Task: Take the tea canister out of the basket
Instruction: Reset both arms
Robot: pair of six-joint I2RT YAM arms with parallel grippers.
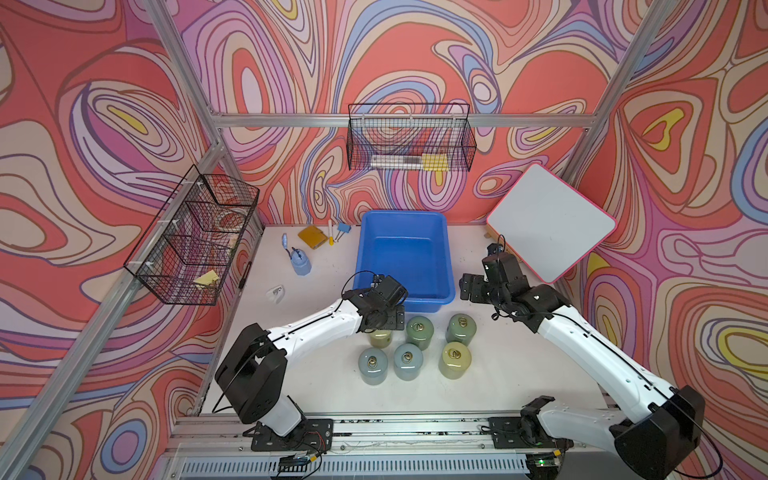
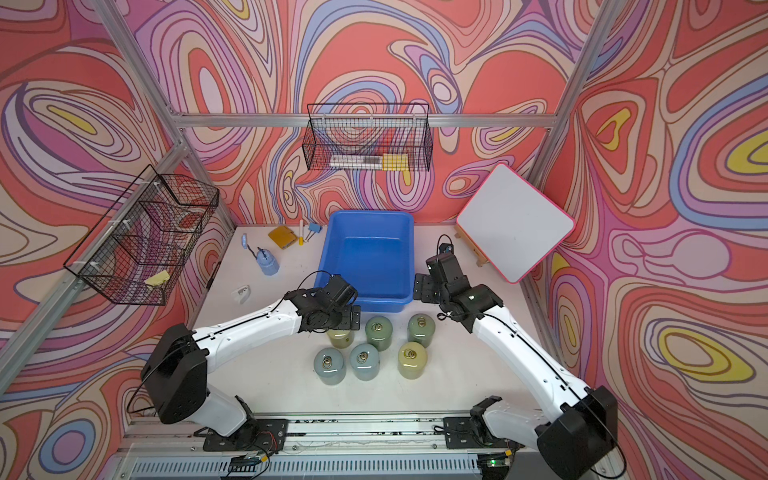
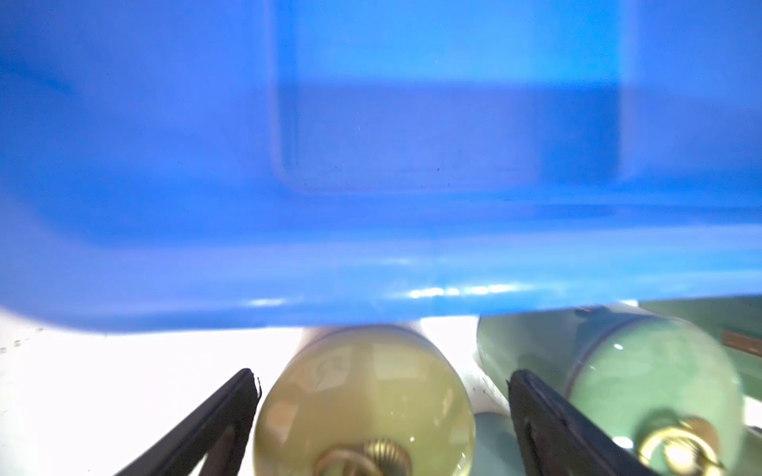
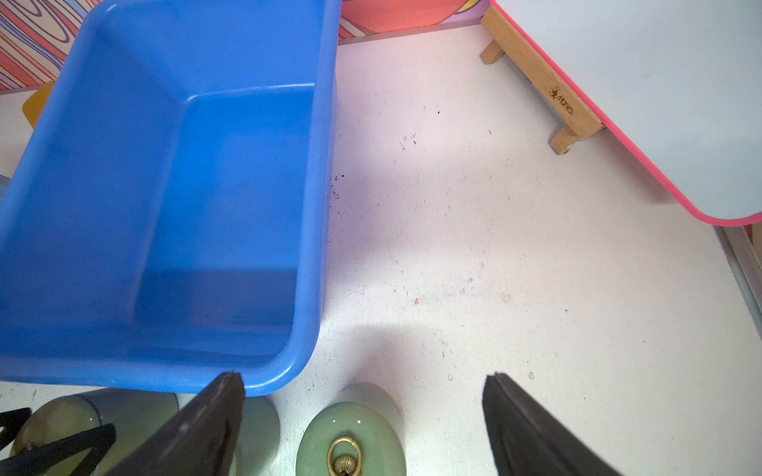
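Observation:
The blue basket (image 1: 405,215) (image 2: 372,215) stands at the back middle of the table, and nothing shows inside it. Several glazed tea canisters with brass ring knobs stand upright in front of it. My left gripper (image 1: 384,322) (image 3: 383,377) is open and points down over the olive canister (image 1: 381,340) (image 3: 363,412). A finger stands on either side of that canister, with a gap showing at one of them. The basket's near rim (image 3: 371,296) is just beyond it. My right gripper (image 1: 478,286) (image 4: 363,378) hovers open and empty beside the basket's right near corner (image 4: 305,354), above a green canister (image 4: 350,428).
The other canisters stand close around the olive one: green (image 1: 419,330) (image 1: 460,328), yellow-green (image 1: 455,359) and blue-grey (image 1: 372,365) (image 1: 408,361). A pink-edged whiteboard (image 1: 550,222) leans at the back right. Black wire baskets (image 1: 409,137) (image 1: 195,237) hang on the walls. A small blue bottle (image 1: 300,264) and a yellow pad (image 1: 312,237) lie at the back left.

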